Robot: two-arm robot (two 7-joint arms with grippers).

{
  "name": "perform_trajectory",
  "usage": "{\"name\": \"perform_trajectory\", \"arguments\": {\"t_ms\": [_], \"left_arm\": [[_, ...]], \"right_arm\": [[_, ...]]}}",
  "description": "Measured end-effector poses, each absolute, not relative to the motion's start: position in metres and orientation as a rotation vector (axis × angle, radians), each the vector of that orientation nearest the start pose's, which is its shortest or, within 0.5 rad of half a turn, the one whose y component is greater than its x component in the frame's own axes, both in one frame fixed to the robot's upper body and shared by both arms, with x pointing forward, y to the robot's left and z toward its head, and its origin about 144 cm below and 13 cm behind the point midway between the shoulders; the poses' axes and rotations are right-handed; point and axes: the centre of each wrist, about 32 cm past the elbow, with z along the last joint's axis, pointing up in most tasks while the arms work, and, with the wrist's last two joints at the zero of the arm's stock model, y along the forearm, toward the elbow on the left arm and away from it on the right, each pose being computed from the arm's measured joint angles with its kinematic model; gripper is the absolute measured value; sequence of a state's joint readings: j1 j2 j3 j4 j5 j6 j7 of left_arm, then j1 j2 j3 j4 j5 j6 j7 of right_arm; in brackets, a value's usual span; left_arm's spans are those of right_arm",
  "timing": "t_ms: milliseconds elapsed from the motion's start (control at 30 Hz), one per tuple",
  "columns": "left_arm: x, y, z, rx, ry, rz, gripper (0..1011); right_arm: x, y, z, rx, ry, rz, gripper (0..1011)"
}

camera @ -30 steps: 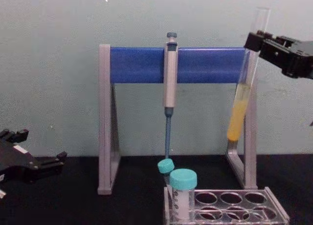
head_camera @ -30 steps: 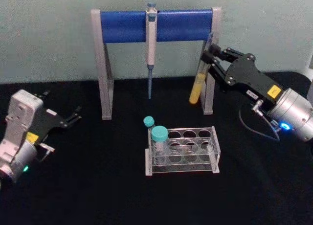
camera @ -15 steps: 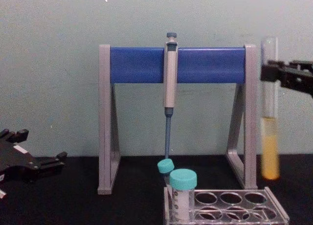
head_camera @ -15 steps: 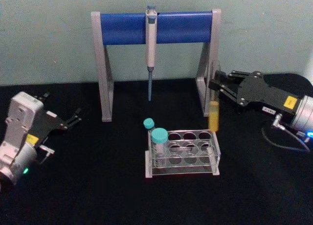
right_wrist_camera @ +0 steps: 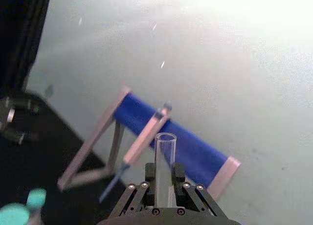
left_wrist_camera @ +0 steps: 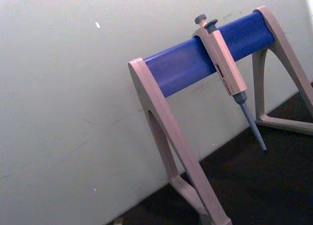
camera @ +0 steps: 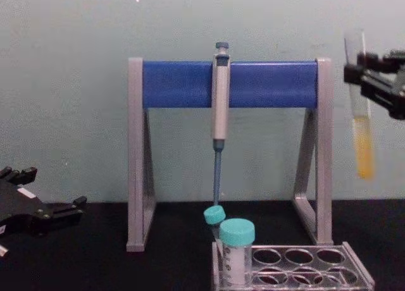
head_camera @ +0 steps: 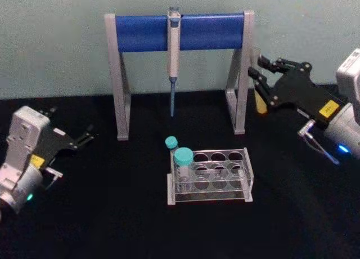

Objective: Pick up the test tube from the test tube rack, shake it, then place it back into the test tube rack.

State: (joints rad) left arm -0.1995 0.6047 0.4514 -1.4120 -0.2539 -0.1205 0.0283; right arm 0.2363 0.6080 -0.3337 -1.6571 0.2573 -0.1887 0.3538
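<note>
Nearest on the black surface [head_camera: 101, 214] stands the test tube rack [head_camera: 209, 175], with two teal-capped tubes [head_camera: 183, 156] in its left-hand holes. At about 9 o'clock from the rack, well apart, the left pincer [head_camera: 72, 123] rests low by the surface with its fingers spread wide and nothing between them. At about 2 o'clock from the rack, the right pincer [head_camera: 259, 73] is up in the air, closed on the upper part of the test tube [camera: 362, 145]. The tube hangs nearly upright, with yellow liquid in its lower end, its round bottom well above the rack, just right of the right leg of the pipette stand [head_camera: 180, 31]. A pipette [head_camera: 173, 50] hangs from the middle of the stand's blue bar.
</note>
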Motion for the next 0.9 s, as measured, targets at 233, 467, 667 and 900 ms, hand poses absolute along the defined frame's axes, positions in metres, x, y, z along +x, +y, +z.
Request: {"name": "perform_trajectory", "arguments": {"t_ms": [233, 467, 667, 900], "left_arm": [[0.489, 0.31, 1.14, 0.305, -0.285, 1.248, 1001], [0.489, 0.31, 1.14, 0.305, -0.285, 1.248, 1001], [0.489, 0.31, 1.14, 0.304, -0.285, 1.248, 1002], [0.489, 0.31, 1.14, 0.304, -0.285, 1.248, 1001]], "right_arm": [[0.513, -0.286, 1.228, 0.097, -0.365, -0.846, 227], [0.526, -0.288, 1.219, 0.243, -0.116, -0.711, 227], [0.532, -0.303, 1.218, 0.272, 0.07, -0.579, 227], [0.528, -0.322, 1.223, 0.189, 0.123, -0.533, 227]]}}
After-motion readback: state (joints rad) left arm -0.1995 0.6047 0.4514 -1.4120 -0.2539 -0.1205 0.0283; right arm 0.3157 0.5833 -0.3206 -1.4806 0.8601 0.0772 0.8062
